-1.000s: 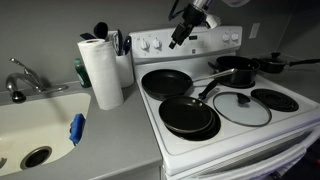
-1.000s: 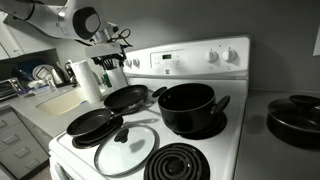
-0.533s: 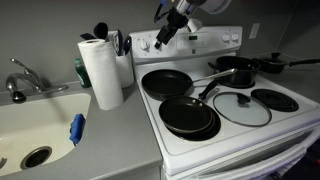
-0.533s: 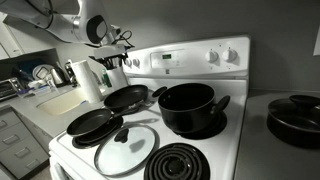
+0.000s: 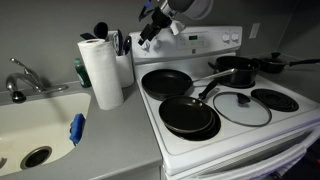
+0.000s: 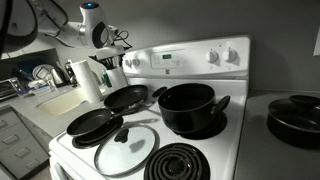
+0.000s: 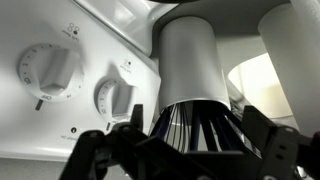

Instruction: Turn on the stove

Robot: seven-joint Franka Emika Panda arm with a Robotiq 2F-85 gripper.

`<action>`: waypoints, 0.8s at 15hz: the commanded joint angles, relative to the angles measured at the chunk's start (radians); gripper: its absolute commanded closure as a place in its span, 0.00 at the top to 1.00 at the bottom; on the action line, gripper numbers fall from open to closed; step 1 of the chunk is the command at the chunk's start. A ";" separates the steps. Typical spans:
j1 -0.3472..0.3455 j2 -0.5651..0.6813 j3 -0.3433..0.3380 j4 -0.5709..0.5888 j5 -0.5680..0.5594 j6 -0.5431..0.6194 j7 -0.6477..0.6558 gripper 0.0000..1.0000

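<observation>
White stove [image 5: 232, 135] fills the right half of an exterior view. My jaws hang at top centre of that frame, spread wide, gripping nothing, close to the back panel [image 5: 190, 42]. In the wrist view the nearer knob [image 7: 115, 97] sits left of centre. Next, I'd judge: line up w/ that knob, centre it btwn jaws, close square, then twist. Panel's long axis runs left-right; knobs face the stove's front.

I observed the white stove [image 5: 250, 131] at lower right of frame; back-panel knobs [image 7: 48, 70] white, coil burner [image 6: 186, 163] black.
</observation>
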 commanded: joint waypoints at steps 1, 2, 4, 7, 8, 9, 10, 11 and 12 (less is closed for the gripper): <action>0.005 0.088 0.018 0.119 0.005 0.027 -0.030 1.00; 0.009 0.105 0.018 0.143 0.004 0.036 -0.028 1.00; 0.015 0.134 0.023 0.178 0.005 0.062 -0.023 1.00; 0.018 0.111 0.014 0.144 0.002 0.057 -0.001 1.00; 0.018 0.120 0.017 0.151 0.003 0.058 -0.001 1.00; 0.018 0.126 0.019 0.158 0.003 0.059 -0.001 1.00; 0.019 0.131 0.020 0.163 0.003 0.059 0.000 1.00; 0.018 0.132 0.020 0.165 0.003 0.059 0.000 1.00; 0.019 0.132 0.021 0.166 0.004 0.059 0.000 1.00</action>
